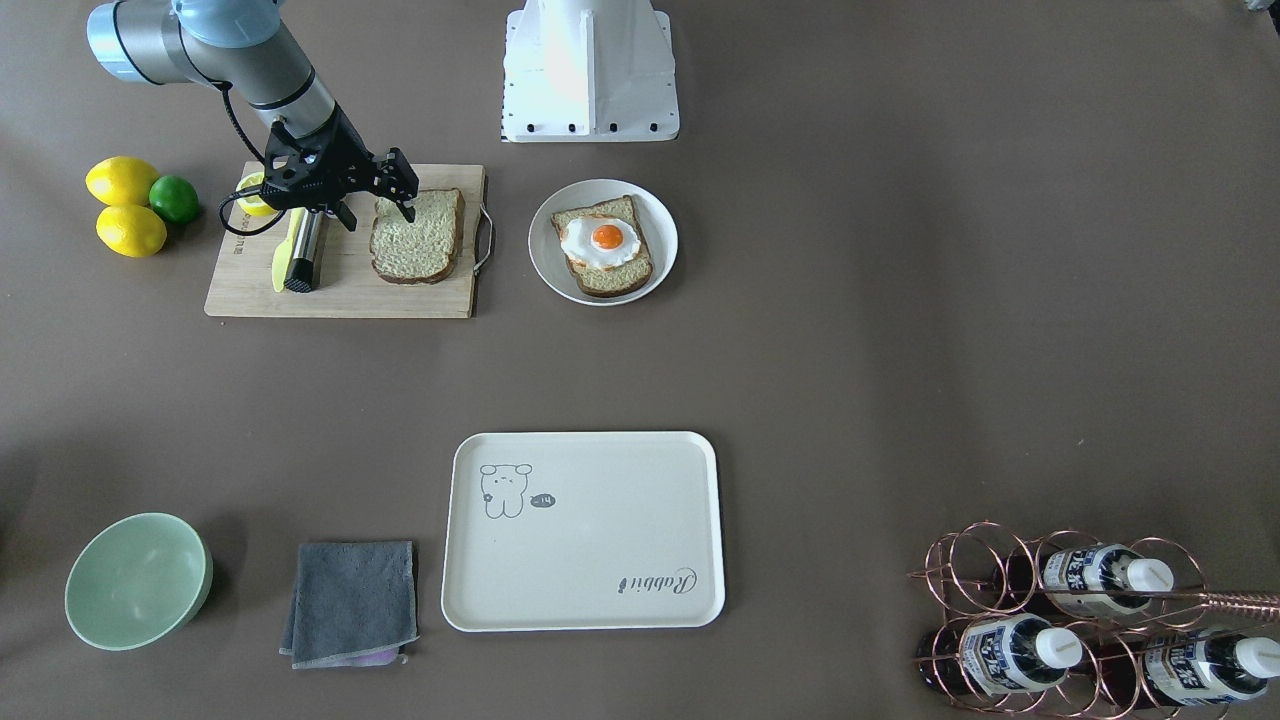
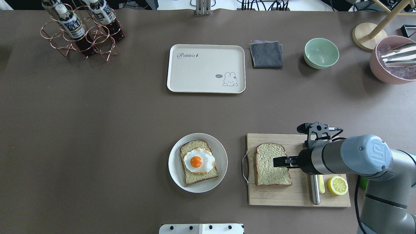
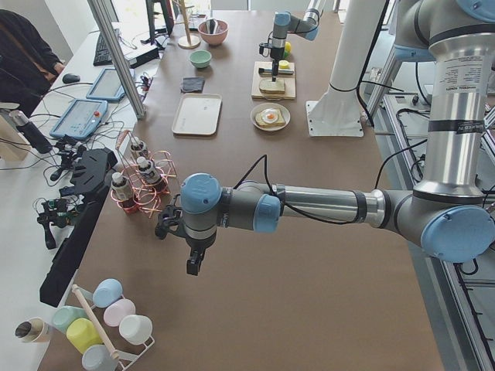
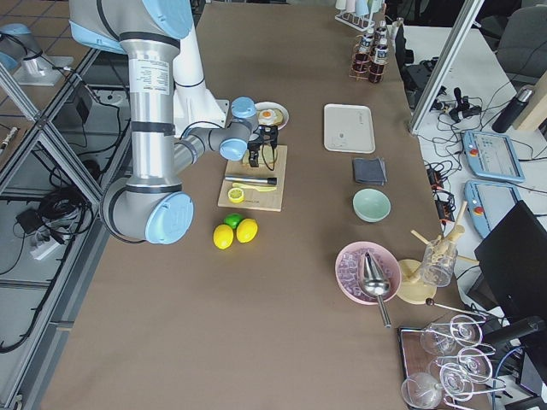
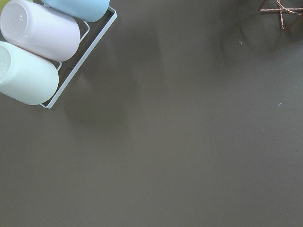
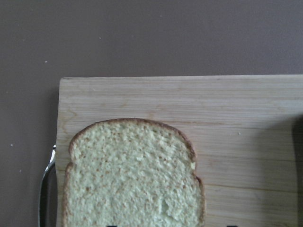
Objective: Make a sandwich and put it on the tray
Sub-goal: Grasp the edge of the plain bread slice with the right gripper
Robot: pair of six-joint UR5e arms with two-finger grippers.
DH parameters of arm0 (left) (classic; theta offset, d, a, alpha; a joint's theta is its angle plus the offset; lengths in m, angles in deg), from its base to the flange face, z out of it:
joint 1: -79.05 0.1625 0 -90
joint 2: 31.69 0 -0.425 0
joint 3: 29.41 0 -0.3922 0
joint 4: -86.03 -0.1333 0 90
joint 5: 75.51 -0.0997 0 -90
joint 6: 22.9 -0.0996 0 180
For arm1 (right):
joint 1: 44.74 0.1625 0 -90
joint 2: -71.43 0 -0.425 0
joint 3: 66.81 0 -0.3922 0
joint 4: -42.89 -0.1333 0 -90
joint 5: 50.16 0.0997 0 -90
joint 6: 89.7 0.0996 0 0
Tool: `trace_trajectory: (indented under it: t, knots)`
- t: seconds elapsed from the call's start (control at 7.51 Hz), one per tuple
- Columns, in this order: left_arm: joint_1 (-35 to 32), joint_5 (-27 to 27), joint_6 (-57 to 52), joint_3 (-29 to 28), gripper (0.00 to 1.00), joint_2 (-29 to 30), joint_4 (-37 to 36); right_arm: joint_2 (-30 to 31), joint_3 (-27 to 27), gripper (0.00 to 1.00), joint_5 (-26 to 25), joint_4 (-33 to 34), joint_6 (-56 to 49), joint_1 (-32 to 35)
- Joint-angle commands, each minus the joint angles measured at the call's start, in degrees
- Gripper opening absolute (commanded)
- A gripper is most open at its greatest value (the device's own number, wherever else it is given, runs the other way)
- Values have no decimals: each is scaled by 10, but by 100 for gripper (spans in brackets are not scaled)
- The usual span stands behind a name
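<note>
One bread slice lies on the wooden cutting board. My right gripper hangs open just above that slice, near its edge; the right wrist view shows the slice below with the fingertips barely in frame. A second slice with a fried egg on it sits on a round white plate. The cream tray with the rabbit drawing is bare. My left gripper hangs over bare table far from these; I cannot tell if it is open.
A knife and a lemon half lie on the board. Lemons and a lime, a green bowl, a grey cloth and a copper bottle rack stand around. Cups in a rack are near my left wrist.
</note>
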Motion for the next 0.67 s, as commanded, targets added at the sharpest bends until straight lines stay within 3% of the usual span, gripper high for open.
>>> trace_trajectory:
  t: [0.0,0.53]
  knots:
    - [0,0,1,-1,98,1,-1,-13,9,78,-12,5,4,-12]
    - [0,0,1,-2,98,4,-2,-7,7,78,-12,4,4,-10]
